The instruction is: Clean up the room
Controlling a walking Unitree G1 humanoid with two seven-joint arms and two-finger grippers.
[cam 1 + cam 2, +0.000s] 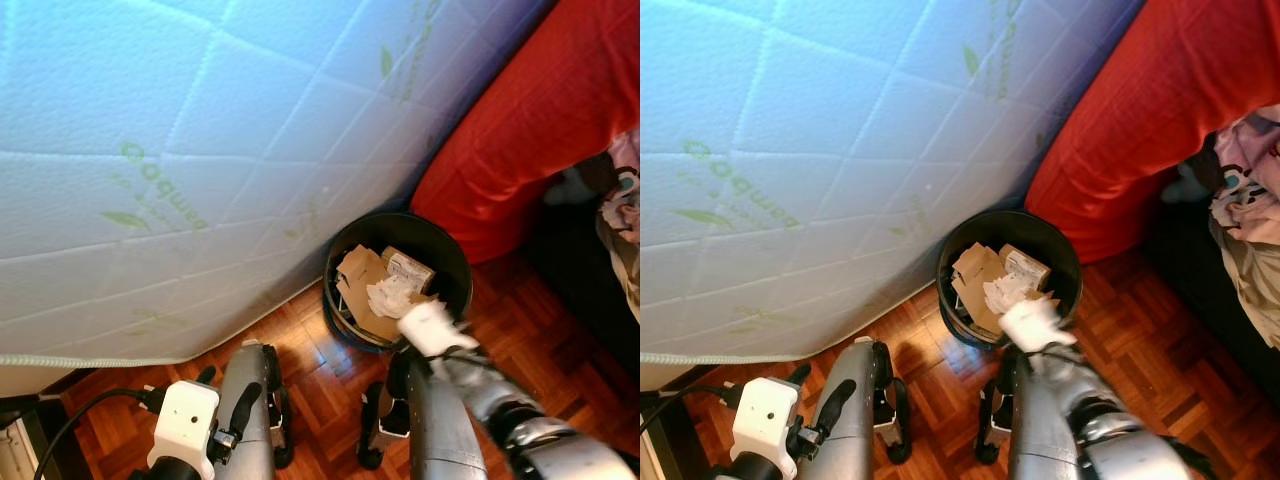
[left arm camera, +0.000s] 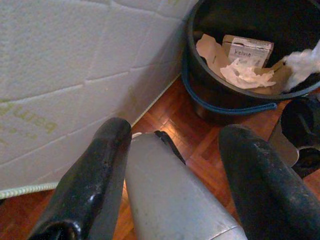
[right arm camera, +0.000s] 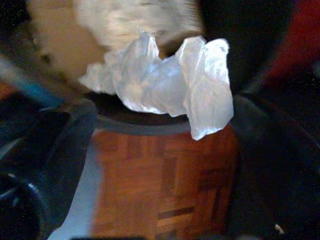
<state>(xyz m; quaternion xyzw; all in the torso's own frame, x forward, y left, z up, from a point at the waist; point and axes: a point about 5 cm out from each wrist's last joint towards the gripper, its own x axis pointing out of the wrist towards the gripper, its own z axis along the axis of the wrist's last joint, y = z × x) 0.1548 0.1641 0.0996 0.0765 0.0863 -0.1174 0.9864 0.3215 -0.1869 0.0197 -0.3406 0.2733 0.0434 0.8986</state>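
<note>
Wrapper (image 3: 165, 85) | between right hand (image 3: 160, 150) fingers, apart | over bin (image 1: 455, 262) rim

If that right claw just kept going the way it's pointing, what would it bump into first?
Probably the white crumpled wrapper just ahead of the right gripper, at the near rim of the black bin. Then the cardboard inside; depth is unclear.

One black bin (image 1: 452, 262). In it, one small box (image 1: 408, 268), several cardboard pieces (image 1: 360, 280) too overlapped to count, and one crumpled paper (image 1: 390, 296). One white wad (image 1: 436, 326) at its rim. One mattress (image 1: 200, 150). One red cover (image 1: 540, 120). Two grippers: left (image 2: 170, 185), right (image 3: 160, 165).
</note>
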